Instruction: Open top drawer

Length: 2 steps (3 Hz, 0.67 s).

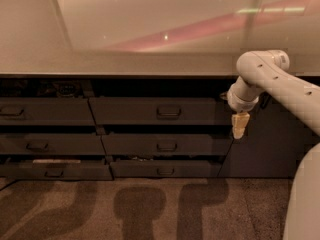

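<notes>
At the right, a pale yellowish pincer (239,126), pointing straight down from the end of a white arm (280,81). Impossible to tell whether clenched or released. Hanging just past the right end of the top drawer (130,111), about level with that drawer's lower edge, in front of a plain dark panel (265,149). Not possible to say if touching the cabinet front. Well apart from the dark loop handle (169,112) in the centre of the top drawer front.

The top drawer itself in the upper row, directly under the counter (125,64), with a dark gap above its front. Below it, a slimmer middle drawer (130,145) and then a bottom drawer (140,168), each with a small handle in the centre. To the left, a second column of three more drawer fronts (50,111), cut by the picture edge. The lowest of them seemingly standing a little forward, with something pale (47,160) along its top edge, too small to name.

Above everything, the broad glossy beige counter, with a pink streak (200,29) of reflected light and some small bright spots. Under the cabinet, a brown carpeted floor (65,209) with several soft dark shadows (140,204). At the lower right edge, a part of the white robot body (306,199). Dim, warm light in the whole room.
</notes>
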Each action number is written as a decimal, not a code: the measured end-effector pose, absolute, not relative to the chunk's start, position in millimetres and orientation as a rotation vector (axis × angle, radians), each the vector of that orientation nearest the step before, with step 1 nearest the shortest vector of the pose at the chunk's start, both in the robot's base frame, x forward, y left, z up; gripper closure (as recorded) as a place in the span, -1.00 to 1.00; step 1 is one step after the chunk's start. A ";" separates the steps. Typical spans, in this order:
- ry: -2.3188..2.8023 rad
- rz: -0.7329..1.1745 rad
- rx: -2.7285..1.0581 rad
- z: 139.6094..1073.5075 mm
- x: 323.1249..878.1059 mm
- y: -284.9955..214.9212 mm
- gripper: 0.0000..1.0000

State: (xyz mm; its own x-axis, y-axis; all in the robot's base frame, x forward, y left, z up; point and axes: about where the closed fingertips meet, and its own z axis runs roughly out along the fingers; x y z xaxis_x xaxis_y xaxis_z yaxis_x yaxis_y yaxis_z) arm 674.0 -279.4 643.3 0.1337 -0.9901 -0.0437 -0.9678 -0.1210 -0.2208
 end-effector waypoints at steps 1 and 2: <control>1.940 -0.168 -2.210 643.1 674.0 -279.3 -1.00; 1.940 -0.167 -2.210 643.0 674.0 -279.2 -0.63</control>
State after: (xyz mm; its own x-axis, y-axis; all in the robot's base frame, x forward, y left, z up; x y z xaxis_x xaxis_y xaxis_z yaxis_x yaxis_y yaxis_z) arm 674.0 -279.2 643.0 0.1339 -0.9900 -0.0438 -0.9679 -0.1212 -0.2203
